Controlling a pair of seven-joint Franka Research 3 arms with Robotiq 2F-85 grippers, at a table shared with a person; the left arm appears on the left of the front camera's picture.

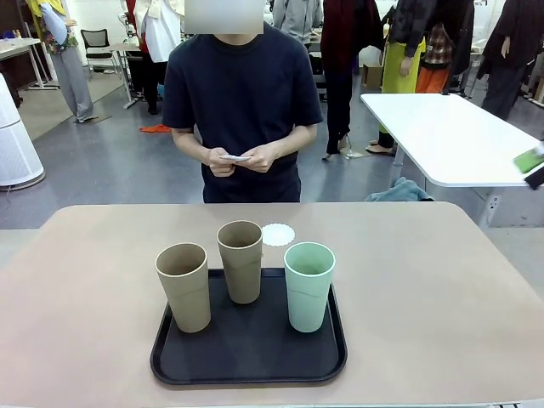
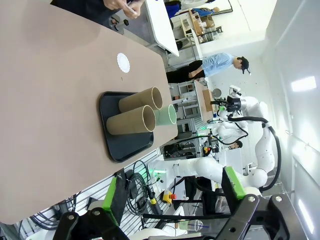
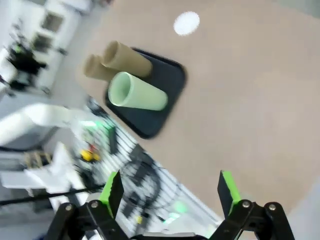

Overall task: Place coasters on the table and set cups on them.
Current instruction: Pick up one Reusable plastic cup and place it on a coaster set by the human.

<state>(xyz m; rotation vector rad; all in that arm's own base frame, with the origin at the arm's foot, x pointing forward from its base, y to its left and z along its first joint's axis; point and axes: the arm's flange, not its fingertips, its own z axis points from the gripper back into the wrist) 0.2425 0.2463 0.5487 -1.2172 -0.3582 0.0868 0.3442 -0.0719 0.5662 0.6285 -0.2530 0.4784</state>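
Left claw (image 2: 172, 192): I am seeing it hanging wide open and empty, pointing across the table (image 2: 50, 125).
Right claw (image 3: 171, 192): it is gaping open too, holding nothing and hovering high.
Cups (image 1: 240, 259): all three are standing upright on the black tray (image 1: 255, 361), well ahead of both claws and probably staged for pickup.
Coaster (image 1: 278, 234): it is lying flat on the table just past the tray, bare and ready for a cup.
Person's hands (image 1: 255, 158): farthest out, they are holding thin white pieces (image 1: 235, 157), which I take for more coasters.

Matt cups (image 1: 242, 259), matt table (image 1: 425, 280) — papery, lacy coaster (image 1: 278, 234).

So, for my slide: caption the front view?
Three cups stand on a black tray; one coaster lies on the table beyond them.
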